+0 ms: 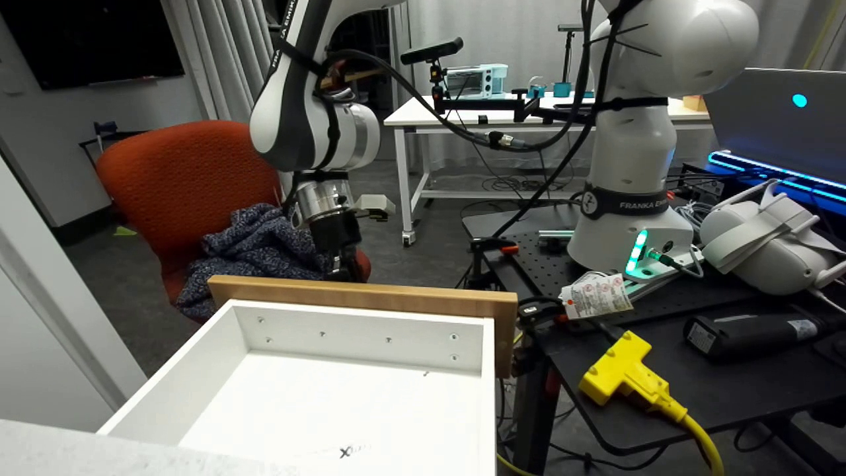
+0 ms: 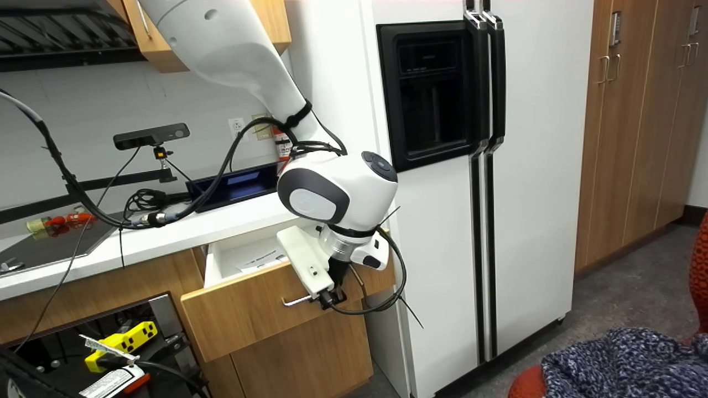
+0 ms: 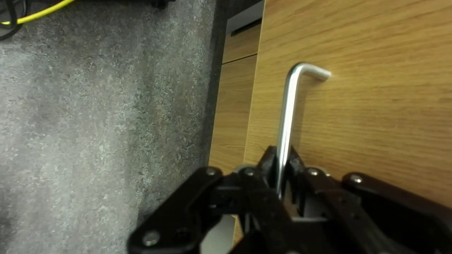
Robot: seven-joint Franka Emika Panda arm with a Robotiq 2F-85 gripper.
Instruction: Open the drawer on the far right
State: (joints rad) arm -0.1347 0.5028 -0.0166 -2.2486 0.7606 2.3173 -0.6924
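The drawer stands pulled out, with its white inside and light wood front (image 1: pixel 363 291) seen from above in an exterior view. Its wood front (image 2: pixel 243 315) and silver bar handle (image 2: pixel 296 300) show in an exterior view. In the wrist view the handle (image 3: pixel 289 106) runs down the wood front (image 3: pixel 370 116) into my gripper (image 3: pixel 281 158). The two black fingertips are closed on either side of the bar. In an exterior view my gripper (image 2: pixel 335 296) is at the handle, in front of the drawer. The drawer front hides the fingertips in an exterior view (image 1: pixel 345 268).
A white refrigerator (image 2: pixel 536 182) stands beside the drawer. The countertop (image 2: pixel 166 235) is above it. The robot's black table (image 1: pixel 714 390), with a yellow power splitter (image 1: pixel 621 367), is close to the drawer's side. An orange chair (image 1: pixel 192 165) with a dark knit cloth (image 1: pixel 258 244) stands in front.
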